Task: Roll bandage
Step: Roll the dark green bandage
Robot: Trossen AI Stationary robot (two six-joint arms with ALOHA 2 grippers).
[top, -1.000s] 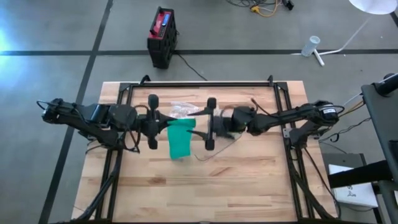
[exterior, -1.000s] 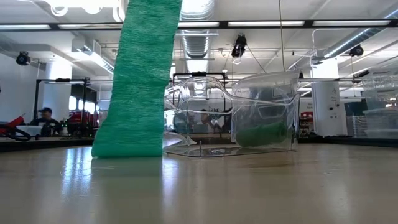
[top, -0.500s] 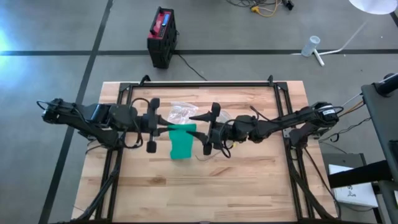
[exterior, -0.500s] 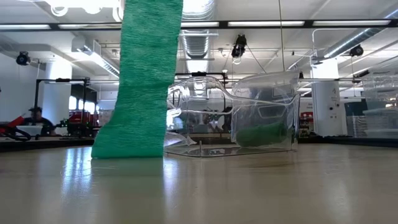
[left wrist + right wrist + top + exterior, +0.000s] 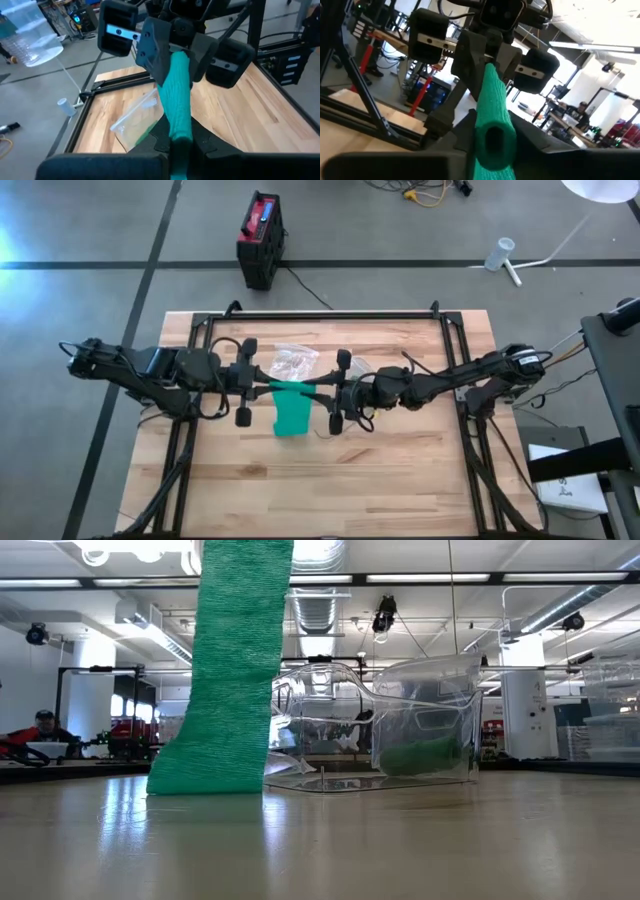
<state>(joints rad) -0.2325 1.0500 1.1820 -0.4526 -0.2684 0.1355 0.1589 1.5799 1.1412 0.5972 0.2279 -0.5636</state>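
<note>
A green bandage (image 5: 290,410) is held above the table's middle. Its upper part is a narrow roll (image 5: 177,95) spanning level between my two grippers. The loose strip (image 5: 235,660) hangs down from the roll, and its lower end (image 5: 205,778) rests on the wood. My left gripper (image 5: 272,386) comes from the table's left and is shut on one end of the roll. My right gripper (image 5: 312,386) comes from the right and is closing on the other end, facing the left one. My left gripper pinches the roll's left end (image 5: 181,131) between its two fingers. The fingers reach level from the table's left and lie along the roll. The roll is clear of the table. My right gripper is closing on the roll's right end (image 5: 492,131), whose hollow core faces its camera, with its two fingers. They reach level from the table's right, along the roll. The strip hangs slack below the roll.
A clear plastic bag (image 5: 290,358) lies just beyond the bandage; in the low view the bag (image 5: 400,740) has something green inside. A black frame (image 5: 320,315) runs along the table's far edge and sides. Bare wood (image 5: 320,480) lies on the near side.
My right gripper has stayed at the bandage and has partly closed on the roll's right end. My left gripper has stayed in place and rolled about its own axis. The bandage's top has drawn narrower; its lower end has stayed on the table.
</note>
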